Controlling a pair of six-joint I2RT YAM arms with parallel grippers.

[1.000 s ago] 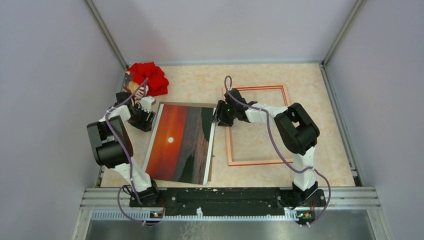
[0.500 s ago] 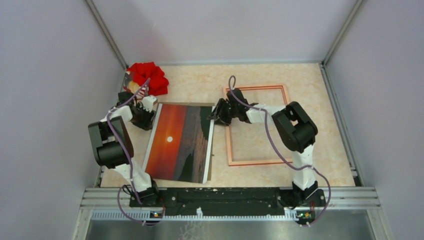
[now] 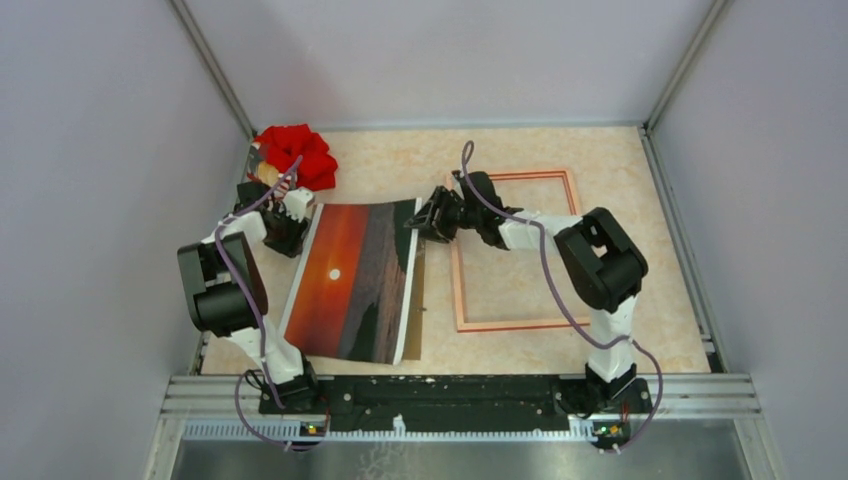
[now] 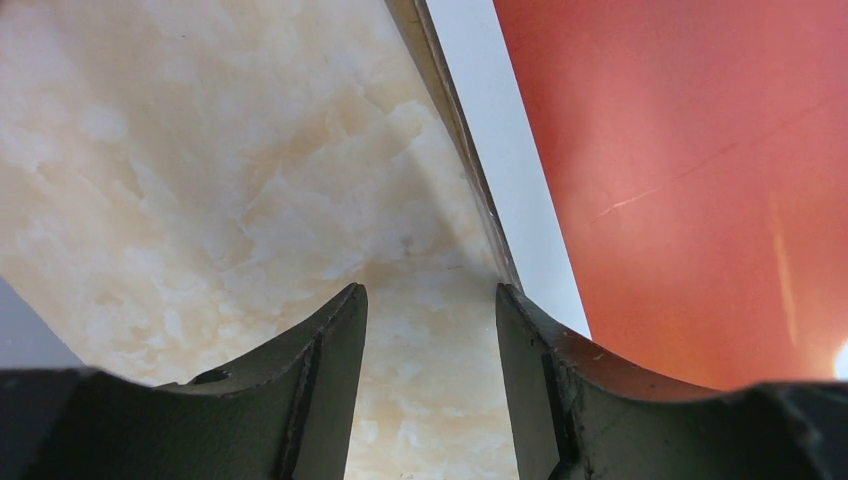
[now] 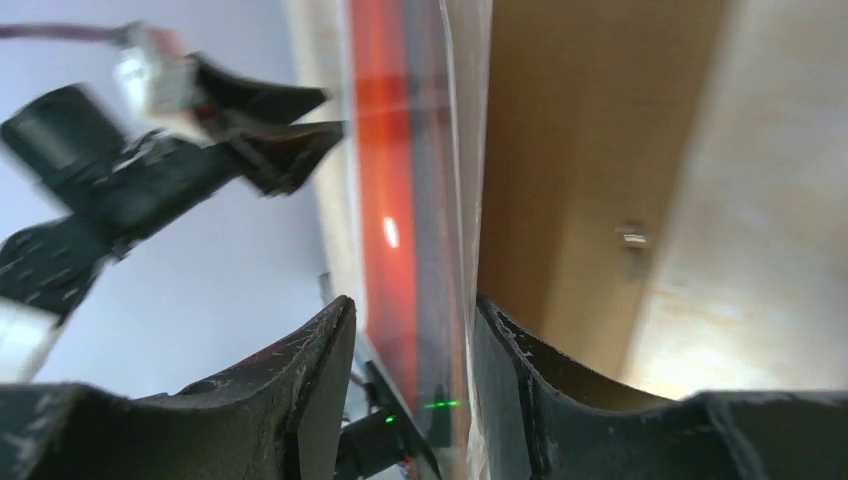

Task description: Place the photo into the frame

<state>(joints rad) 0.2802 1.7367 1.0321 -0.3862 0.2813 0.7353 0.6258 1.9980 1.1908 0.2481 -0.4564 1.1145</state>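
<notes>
The photo (image 3: 350, 280), a red-orange sunset print with a white border, lies on the brown backing panel (image 3: 418, 300) left of centre. Its right far edge is raised and curled. My right gripper (image 3: 415, 222) is at that raised corner. In the right wrist view the print (image 5: 400, 150) stands edge-on between the open jaws (image 5: 412, 320), against the lower finger, with the backing (image 5: 560, 150) beyond it. The frame (image 3: 510, 325) lies pale side up to the right. My left gripper (image 3: 290, 235) is open and empty over the table, just off the photo's left border (image 4: 520, 200).
A red cloth bundle (image 3: 297, 155) sits in the far left corner behind my left arm. The enclosure walls stand close on the left, right and back. The metal rail with the arm bases runs along the near edge.
My right gripper has moved left onto the photo's far right corner. That edge has risen off the backing panel and the print now curls. My left arm has barely moved.
</notes>
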